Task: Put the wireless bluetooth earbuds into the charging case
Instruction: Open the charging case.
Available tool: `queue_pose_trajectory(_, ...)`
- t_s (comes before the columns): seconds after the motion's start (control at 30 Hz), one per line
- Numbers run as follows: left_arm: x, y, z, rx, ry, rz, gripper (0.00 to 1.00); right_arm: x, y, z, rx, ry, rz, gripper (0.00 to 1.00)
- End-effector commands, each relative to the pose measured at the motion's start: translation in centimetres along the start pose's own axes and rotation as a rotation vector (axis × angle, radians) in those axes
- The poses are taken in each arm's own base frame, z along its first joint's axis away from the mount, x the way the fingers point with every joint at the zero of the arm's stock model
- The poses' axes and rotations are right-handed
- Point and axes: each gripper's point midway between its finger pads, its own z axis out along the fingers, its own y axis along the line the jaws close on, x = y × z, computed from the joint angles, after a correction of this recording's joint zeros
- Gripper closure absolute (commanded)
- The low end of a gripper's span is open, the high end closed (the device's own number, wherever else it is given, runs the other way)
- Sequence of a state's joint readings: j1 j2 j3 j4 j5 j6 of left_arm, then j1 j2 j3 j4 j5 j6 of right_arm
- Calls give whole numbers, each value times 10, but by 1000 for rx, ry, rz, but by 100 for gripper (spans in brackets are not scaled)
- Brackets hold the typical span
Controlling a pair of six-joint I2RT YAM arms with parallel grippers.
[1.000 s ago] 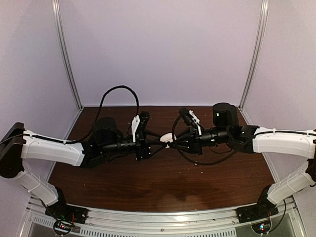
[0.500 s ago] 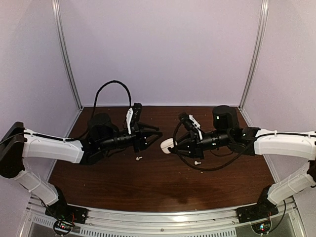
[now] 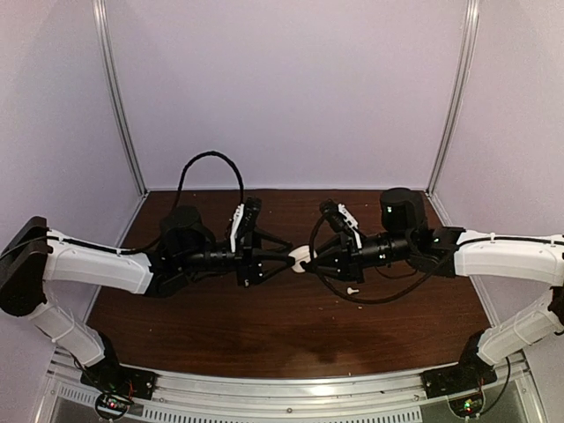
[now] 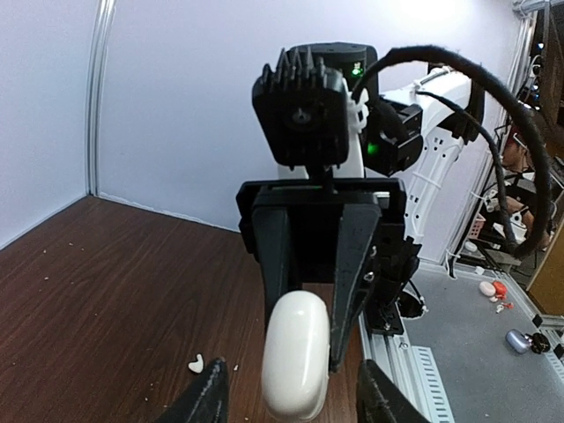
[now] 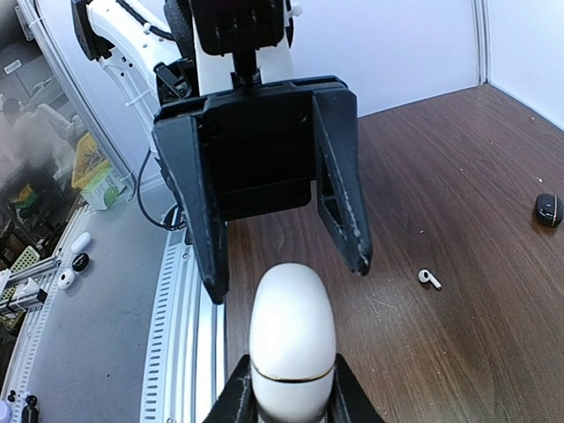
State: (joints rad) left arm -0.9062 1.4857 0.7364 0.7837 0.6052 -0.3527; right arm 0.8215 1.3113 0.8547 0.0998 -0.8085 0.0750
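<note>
A closed white charging case [image 3: 302, 256] hangs above the table's middle, gripped at its base by my right gripper [image 3: 311, 258], which is shut on it. It shows in the right wrist view [image 5: 292, 330] between my own fingers [image 5: 240, 395]. My left gripper [image 3: 286, 256] is open, and its tips flank the case's free end without touching it [image 4: 295, 352]. One white earbud [image 3: 352, 290] lies on the table under the right arm. A white earbud [image 4: 196, 362] shows in the left wrist view. The right wrist view shows a white earbud [image 5: 429, 278] and a black earbud [image 5: 547, 209].
The brown wooden table [image 3: 291, 326] is walled by lilac panels on three sides, with an aluminium rail [image 3: 291, 388] along the near edge. Black cables [image 3: 211, 167] loop above the left wrist and below the right one.
The left gripper was at the case, drew back to the left half a second ago, and has now moved right again to the case. The right gripper still holds the case.
</note>
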Motion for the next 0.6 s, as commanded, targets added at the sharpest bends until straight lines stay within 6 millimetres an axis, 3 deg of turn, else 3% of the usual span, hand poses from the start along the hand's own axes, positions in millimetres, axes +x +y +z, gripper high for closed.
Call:
queue_pose_trajectory(0.0,-4,-2,10,37,0,8,51,-8,11,0,-44,-22,-36,99)
queue_pose_trajectory(0.17,-3,7,14,5,13,-20,56,-9,19,-1,-74,-24,-57,99)
queue_pose_trajectory(0.57,-16,19,-2,-30,-55,-64,59,-3,29,-1,-98,-1,-83,100)
